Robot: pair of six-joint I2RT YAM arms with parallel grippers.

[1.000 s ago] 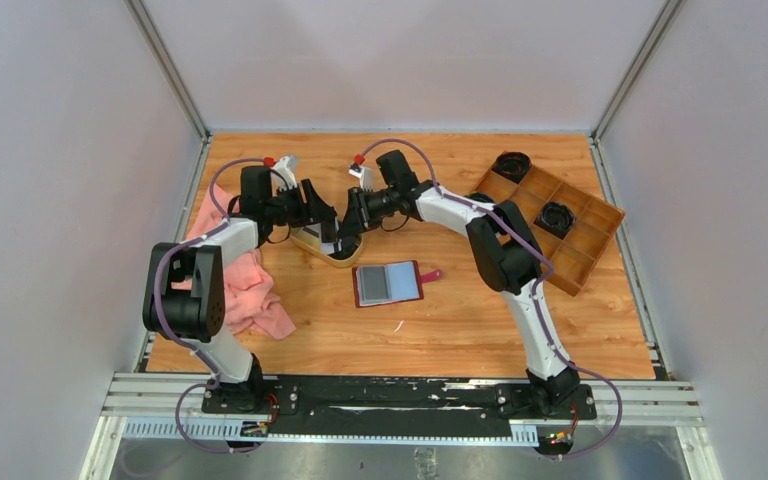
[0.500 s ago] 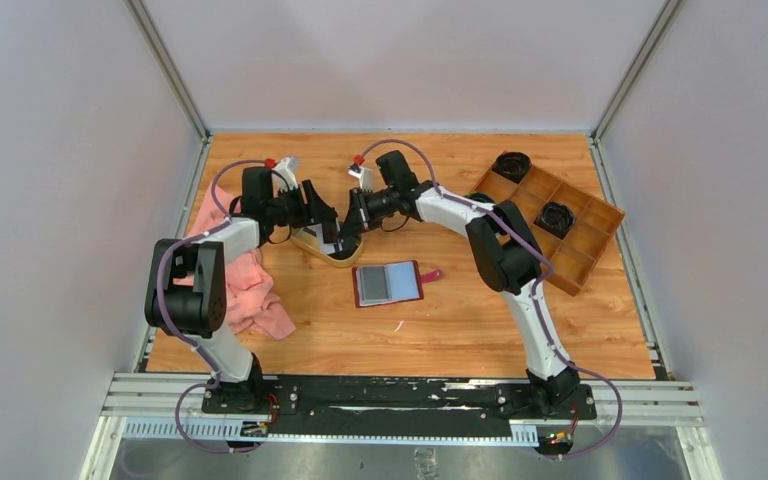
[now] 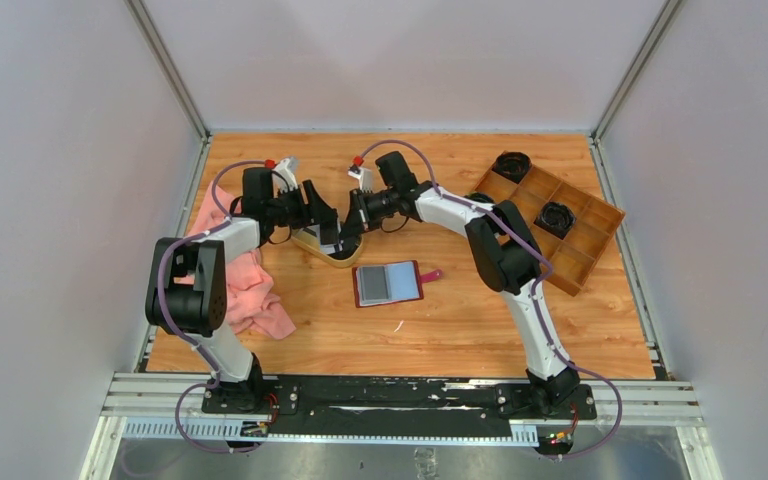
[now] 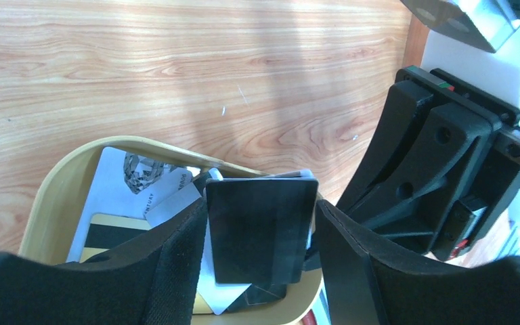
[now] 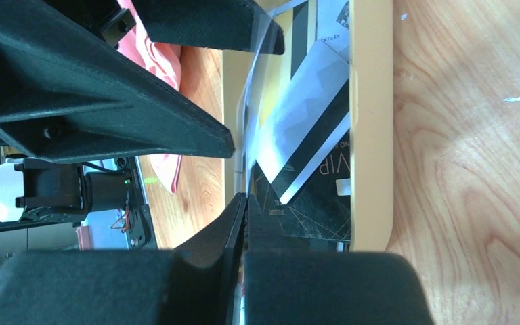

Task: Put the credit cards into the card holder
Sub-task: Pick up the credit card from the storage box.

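Black credit card point(image 4: 261, 233) is clamped in the left gripper point(image 4: 260, 203) with the right gripper point(image 5: 244, 202) pinched on its edge, so let left go first, gently.

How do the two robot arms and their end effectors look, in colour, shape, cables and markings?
The left arm and the right arm have white links and bulky black joints. A thin purple cable loops along each one, and a small red cap sits near each wrist. The left end effector and the right end effector are black, each with two long, tapering fingers.
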